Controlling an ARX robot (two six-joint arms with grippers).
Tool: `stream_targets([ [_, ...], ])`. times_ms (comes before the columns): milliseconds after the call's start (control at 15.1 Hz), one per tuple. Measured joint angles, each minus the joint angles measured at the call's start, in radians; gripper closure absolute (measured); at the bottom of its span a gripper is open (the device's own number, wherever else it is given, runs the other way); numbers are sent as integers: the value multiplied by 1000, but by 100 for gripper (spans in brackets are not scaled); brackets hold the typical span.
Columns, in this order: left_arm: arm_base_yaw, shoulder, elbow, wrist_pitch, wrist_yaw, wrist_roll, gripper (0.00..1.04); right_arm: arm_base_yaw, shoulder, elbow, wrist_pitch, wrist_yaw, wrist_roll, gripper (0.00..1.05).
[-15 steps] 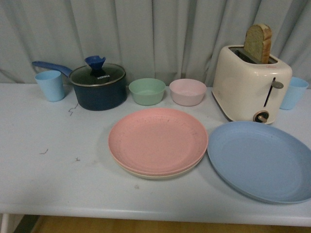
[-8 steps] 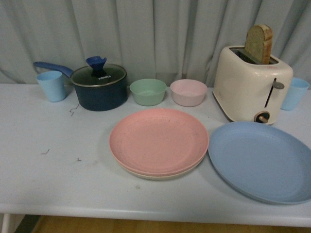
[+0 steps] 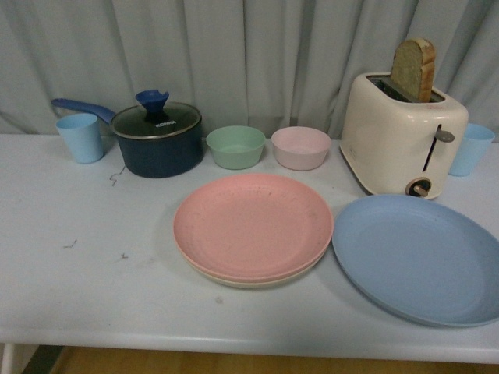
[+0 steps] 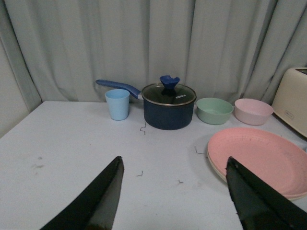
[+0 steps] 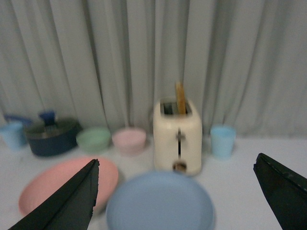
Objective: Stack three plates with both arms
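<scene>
**Two Plates Stacked, Blue Plate Beside Them**

The pink plate [image 3: 253,226] sits on top of the beige plate [image 3: 251,284] in the middle of the table [image 3: 78,273]. Only the beige rim peeks out under it. The blue plate [image 3: 417,257] lies flat just to the right of the stack. I cannot tell if they touch.

A toaster [image 3: 404,134] stands close behind the blue plate, with bread [image 3: 413,68] sticking up from it. The right cup [image 3: 471,149] is partly hidden by the toaster. Behind the stack sit a green bowl [image 3: 235,146] and a pink bowl [image 3: 301,147], side by side. Left of them are a dark pot [image 3: 158,140] with a lid, and the left cup [image 3: 80,137] by its handle.

The left claw [image 4: 175,162] is spread wide with nothing in it, over bare table to the left of the stack. The right claw [image 5: 176,167] is spread wide too. Its view is blurry, and the blue plate shows between its fingers.
</scene>
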Motion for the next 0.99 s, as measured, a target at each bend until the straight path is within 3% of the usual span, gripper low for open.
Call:
stream_targets([
  [132, 0, 0, 0, -1, -1, 0, 19, -186, 286, 4, 287, -182, 83, 6],
  [199, 0, 0, 0, 0, -1, 0, 8, -238, 446, 20, 425, -212, 119, 6],
  [265, 0, 0, 0, 0, 0, 1, 5, -274, 599, 61, 550, -200, 153, 6],
  [331, 0, 0, 0, 0, 0, 0, 7, -304, 818, 169, 715, -119, 184, 6],
  [397, 0, 0, 0, 0, 0, 0, 7, -302, 969, 261, 779, -50, 198, 6],
  [596, 0, 0, 0, 0, 0, 0, 7, -253, 1354, 509, 632, 117, 241, 6],
  [861, 0, 0, 0, 0, 0, 0, 7, -136, 1687, 790, 295, 155, 325, 6],
  [993, 0, 0, 0, 0, 0, 0, 7, -69, 1774, 850, 211, 188, 318, 6],
])
